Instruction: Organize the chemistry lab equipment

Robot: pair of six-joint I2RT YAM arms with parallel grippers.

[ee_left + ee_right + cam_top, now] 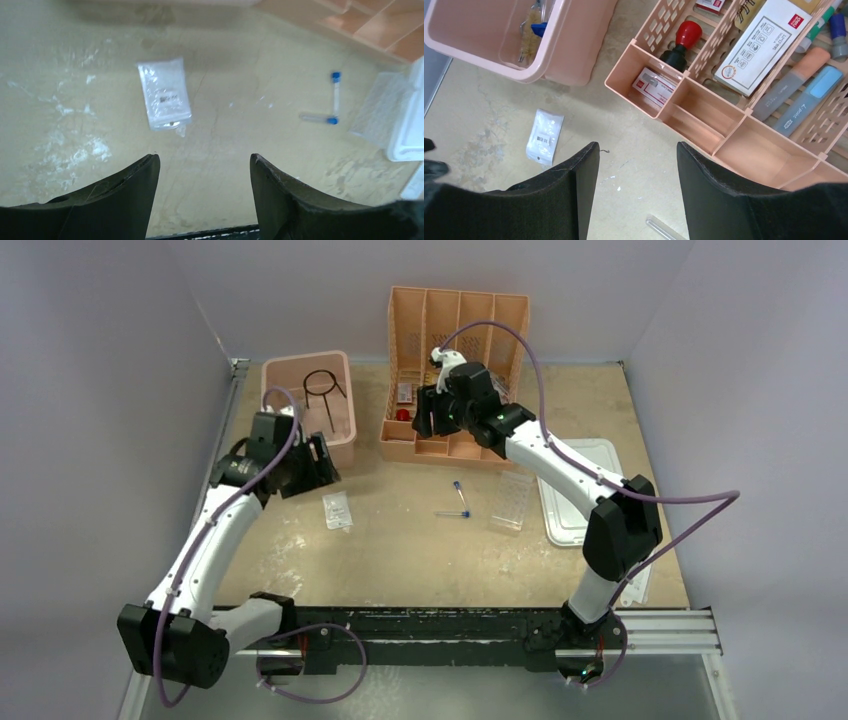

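I've got the left gripper [205,159] hanging open near the clear packet [164,93]; the right gripper [638,147], jaws apart and empty, is over the orange organizer [636,100].

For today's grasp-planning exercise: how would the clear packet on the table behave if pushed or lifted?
The clear packet lies flat and thin, so it is probably light and floppy. Its smooth film would likely slide if pushed.

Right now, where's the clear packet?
Top view: the clear packet lies flat on the table, left of centre, just on the near side of the pink bin, with the two blue-capped tubes to its right.
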